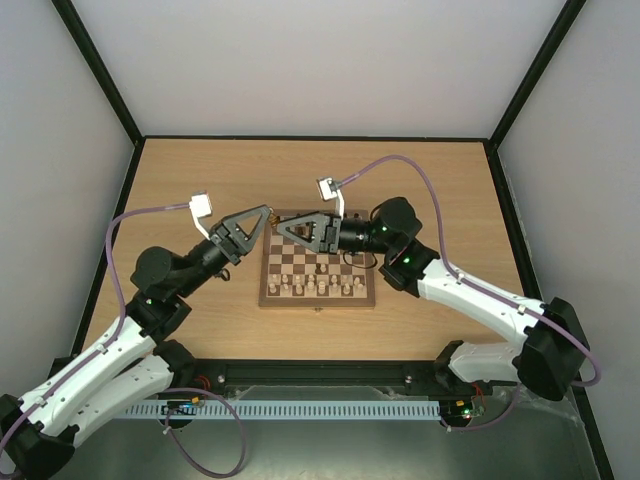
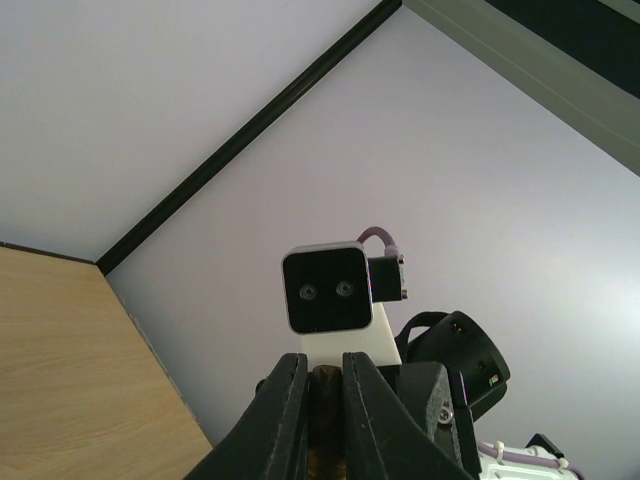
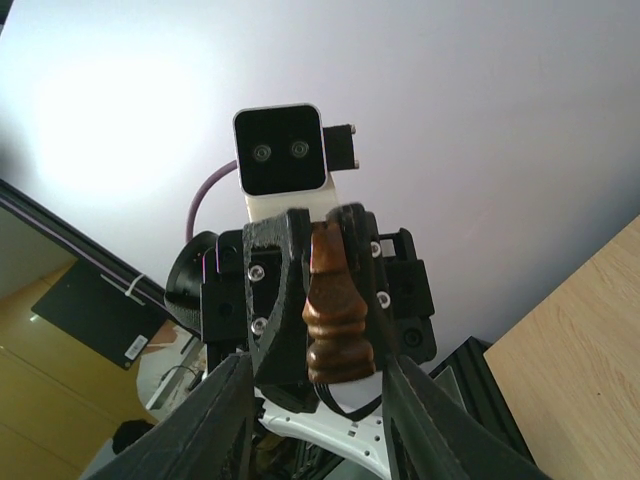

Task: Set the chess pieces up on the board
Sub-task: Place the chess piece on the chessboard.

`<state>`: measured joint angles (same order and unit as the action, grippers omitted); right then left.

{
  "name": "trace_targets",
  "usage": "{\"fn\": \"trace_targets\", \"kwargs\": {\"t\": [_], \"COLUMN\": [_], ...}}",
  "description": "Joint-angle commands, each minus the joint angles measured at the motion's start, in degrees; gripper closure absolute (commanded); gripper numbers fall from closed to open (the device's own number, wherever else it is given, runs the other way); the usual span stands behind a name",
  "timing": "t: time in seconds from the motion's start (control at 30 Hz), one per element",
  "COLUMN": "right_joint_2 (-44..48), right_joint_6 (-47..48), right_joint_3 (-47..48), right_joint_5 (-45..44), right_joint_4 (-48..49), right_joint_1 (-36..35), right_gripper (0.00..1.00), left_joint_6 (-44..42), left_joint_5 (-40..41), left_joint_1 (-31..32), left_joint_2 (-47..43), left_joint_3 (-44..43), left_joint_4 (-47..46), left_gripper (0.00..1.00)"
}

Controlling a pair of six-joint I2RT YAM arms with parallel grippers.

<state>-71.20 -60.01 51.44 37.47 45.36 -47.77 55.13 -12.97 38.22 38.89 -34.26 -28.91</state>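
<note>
The board point(image 1: 272, 297) lies in the middle of the table, with pale chessmen point(image 1: 315, 288) in its near rows. My left gripper point(image 1: 266, 213) hangs above the board's far left corner, shut on one dark brown chess piece point(image 3: 335, 320). In the left wrist view that chess piece point(image 2: 325, 400) shows as a dark sliver between the left gripper point(image 2: 320, 358) fingers. My right gripper point(image 1: 281, 229) faces the left one tip to tip. The right gripper point(image 3: 315, 365) is open, its fingers point(image 3: 225, 420) on either side of the piece's base with a gap on both sides.
A dark chessman point(image 1: 320, 267) stands alone near the board's middle. The right arm point(image 1: 400, 250) lies over the board's far right part and hides it. Bare wooden table point(image 1: 200, 180) surrounds the board, with walls on three sides.
</note>
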Motion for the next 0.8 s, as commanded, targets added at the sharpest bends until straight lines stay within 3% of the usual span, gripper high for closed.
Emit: {"fn": "trace_targets", "kwargs": {"t": [0.0, 0.27, 0.57, 0.77], "right_joint_2": [-1.0, -2.0, -1.6, 1.6], "right_joint_6": [0.7, 0.7, 1.5, 7.5], "right_joint_3": [2.3, 3.1, 2.9, 3.7], "right_joint_5": [-0.4, -0.1, 0.1, 0.2], "right_joint_4": [3.3, 3.5, 3.0, -8.9], "right_joint_1": [-0.5, -0.5, -0.5, -0.5], "right_gripper": [0.65, 0.69, 0.81, 0.85], "left_joint_6": [-0.2, -0.1, 0.0, -1.0], "left_joint_5": [0.8, 1.2, 0.5, -0.9], "left_joint_1": [0.6, 1.0, 1.2, 1.2], "left_joint_2": [0.1, 0.1, 0.9, -0.8], "left_joint_3": [0.8, 1.0, 0.3, -2.1], "left_joint_4": [-3.0, -3.1, -2.4, 5.1], "left_gripper": [0.93, 0.93, 0.92, 0.84]}}
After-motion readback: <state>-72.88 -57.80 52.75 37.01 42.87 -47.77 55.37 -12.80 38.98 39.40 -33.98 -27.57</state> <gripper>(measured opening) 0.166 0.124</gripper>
